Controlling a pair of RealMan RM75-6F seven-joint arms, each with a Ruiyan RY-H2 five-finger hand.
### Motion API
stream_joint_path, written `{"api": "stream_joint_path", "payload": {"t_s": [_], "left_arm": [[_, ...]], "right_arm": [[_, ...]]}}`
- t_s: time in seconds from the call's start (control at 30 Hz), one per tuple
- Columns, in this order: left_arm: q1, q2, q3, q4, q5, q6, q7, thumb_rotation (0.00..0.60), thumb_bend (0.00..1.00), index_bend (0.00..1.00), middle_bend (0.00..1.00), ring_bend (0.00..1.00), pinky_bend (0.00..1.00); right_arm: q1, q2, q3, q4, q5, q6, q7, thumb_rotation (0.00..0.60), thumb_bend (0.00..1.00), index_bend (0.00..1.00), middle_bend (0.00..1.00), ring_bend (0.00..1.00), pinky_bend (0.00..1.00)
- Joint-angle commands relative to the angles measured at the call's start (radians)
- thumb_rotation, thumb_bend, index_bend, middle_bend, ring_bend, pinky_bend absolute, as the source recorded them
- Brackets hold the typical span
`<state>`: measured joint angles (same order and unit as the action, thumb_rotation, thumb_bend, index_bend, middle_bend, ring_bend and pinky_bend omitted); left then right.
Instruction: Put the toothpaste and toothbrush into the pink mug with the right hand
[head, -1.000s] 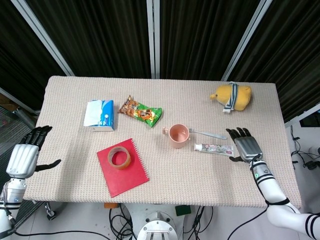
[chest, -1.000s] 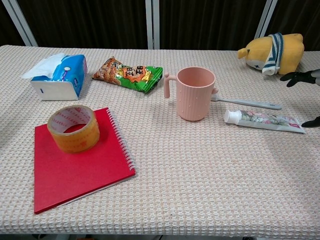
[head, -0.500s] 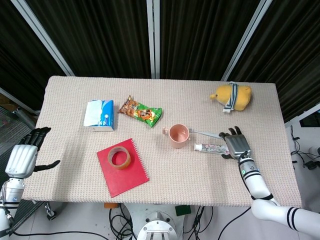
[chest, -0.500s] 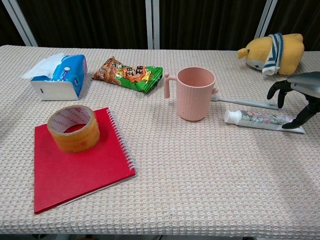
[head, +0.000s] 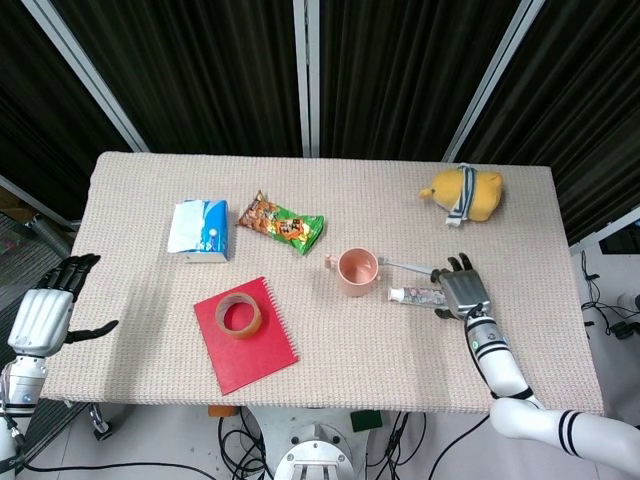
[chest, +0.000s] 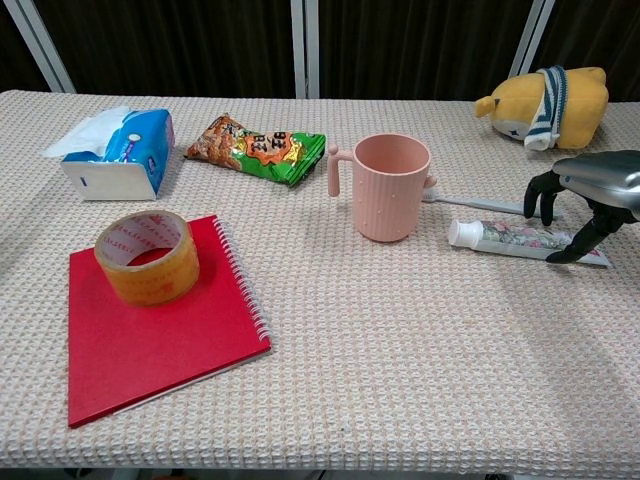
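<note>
At the far left, off the edge of the beige woven surface (head: 330, 345), the left hand (head: 42, 318) hung with its dark fingers spread and nothing in it. On the surface nearest that side sat a blue and white tissue pack (head: 199, 229), with a tissue poking from its top in the chest view. In front of it lay a red spiral-bound notebook (head: 252, 342), and a roll of tan packing tape (head: 239, 315) rested flat on the notebook's far end. Behind the notebook, a green and orange snack packet (head: 281, 222) lay flat. Near the middle stood the pink ribbed plastic mug (chest: 387, 186), upright, its handle turned to the left and its inside empty as far as the head view showed. Just right of the mug, the white toothbrush (chest: 478, 204) lay flat with its head end beside the mug, and the white floral-printed toothpaste tube (chest: 522, 238) lay just in front of it, cap toward the mug. The right hand (chest: 584, 193) hovered over the tail end of the tube, fingers arched downward and apart, gripping nothing; whether any fingertip touched the tube was not clear. Well behind it, a yellow plush toy with a striped scarf (head: 462, 193) lay near the far right corner.
</note>
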<state>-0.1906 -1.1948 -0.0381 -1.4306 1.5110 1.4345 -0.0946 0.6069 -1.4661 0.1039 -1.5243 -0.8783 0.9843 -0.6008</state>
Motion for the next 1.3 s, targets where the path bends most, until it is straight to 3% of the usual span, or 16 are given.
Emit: {"api": "stream_joint_path", "payload": {"t_s": [0.03,0.17,0.5,0.9,1.3], "left_arm": [[0.001,-0.001,0.000,0.003,0.000,0.000,-0.003,0.468,0.08,0.09,0.11,0.10,0.22],[0.002,-0.004,-0.002,0.009,-0.001,-0.001,-0.007,0.497,0.08,0.09,0.11,0.10,0.22],[0.003,-0.012,-0.002,0.018,0.008,0.006,-0.010,0.493,0.08,0.08,0.11,0.10,0.22],[-0.001,-0.010,-0.004,0.014,0.011,0.000,-0.012,0.495,0.08,0.08,0.11,0.10,0.22],[-0.002,-0.006,-0.005,0.009,0.005,-0.008,-0.009,0.501,0.08,0.08,0.11,0.10,0.22]], "right_arm": [[0.002,-0.002,-0.004,-0.001,0.002,0.002,-0.003,0.600,0.39,0.39,0.42,0.09,0.00],[0.008,-0.006,-0.008,-0.001,0.013,0.003,-0.015,0.600,0.40,0.40,0.42,0.09,0.00],[0.026,-0.025,-0.016,0.012,0.033,0.003,-0.039,0.600,0.49,0.40,0.43,0.09,0.00],[0.035,-0.041,-0.020,0.030,0.030,0.008,-0.033,0.600,0.57,0.48,0.46,0.09,0.00],[0.014,-0.059,-0.021,0.060,-0.050,0.063,0.021,0.600,0.61,0.68,0.59,0.17,0.00]]}}
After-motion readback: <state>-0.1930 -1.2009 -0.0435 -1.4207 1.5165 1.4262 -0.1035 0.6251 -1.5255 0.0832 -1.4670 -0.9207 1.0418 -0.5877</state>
